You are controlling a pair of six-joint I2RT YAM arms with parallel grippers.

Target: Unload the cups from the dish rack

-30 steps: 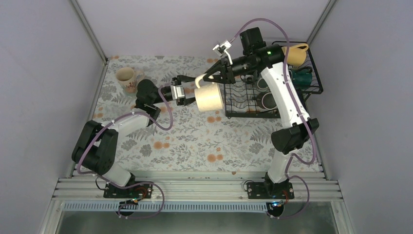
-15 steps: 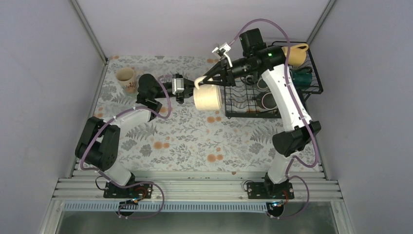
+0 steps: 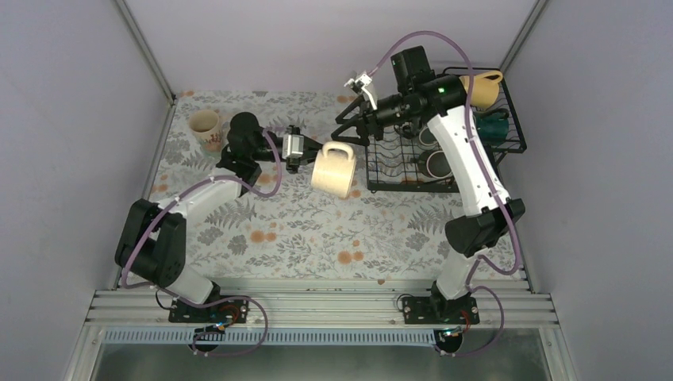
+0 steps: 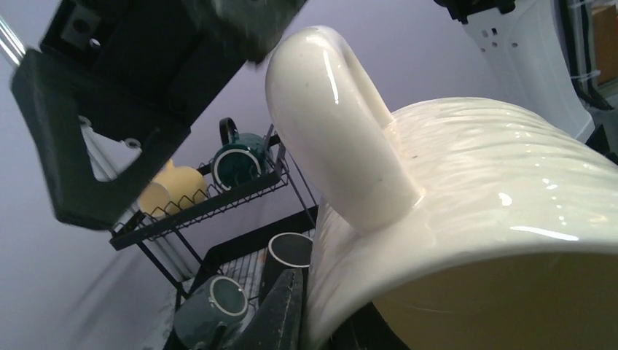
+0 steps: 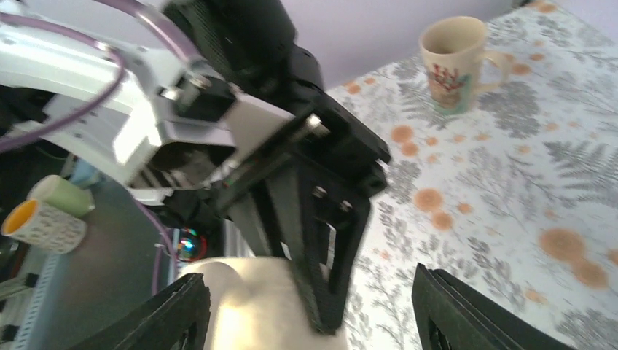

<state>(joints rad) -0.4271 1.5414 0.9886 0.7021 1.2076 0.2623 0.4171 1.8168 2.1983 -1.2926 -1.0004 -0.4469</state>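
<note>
My left gripper (image 3: pixel 311 156) is shut on the wall of a plain cream cup (image 3: pixel 333 168), held above the table just left of the dish rack (image 3: pixel 444 184). The cup's handle (image 4: pixel 328 124) points up, and one left finger (image 4: pixel 280 313) lies against the cup's outside. My right gripper (image 3: pixel 347 131) hangs open just above the handle with nothing between its fingers (image 5: pixel 466 313). The cup (image 5: pixel 248 306) lies below them. A yellow cup (image 3: pixel 480 86) and a teal cup (image 3: pixel 492 123) sit on the rack's raised tier. A black cup (image 4: pixel 288 251) and a grey-green cup (image 4: pixel 208 302) stand in the lower tray.
A cream cup with red print (image 3: pixel 205 127) stands on the floral tablecloth (image 3: pixel 317 230) at the back left. Grey walls close in the table on three sides. The rack fills the back right corner.
My left gripper has shut on the cream cup. My right gripper has opened and let go of its handle. The cup has tilted and sunk a little toward the left arm.
</note>
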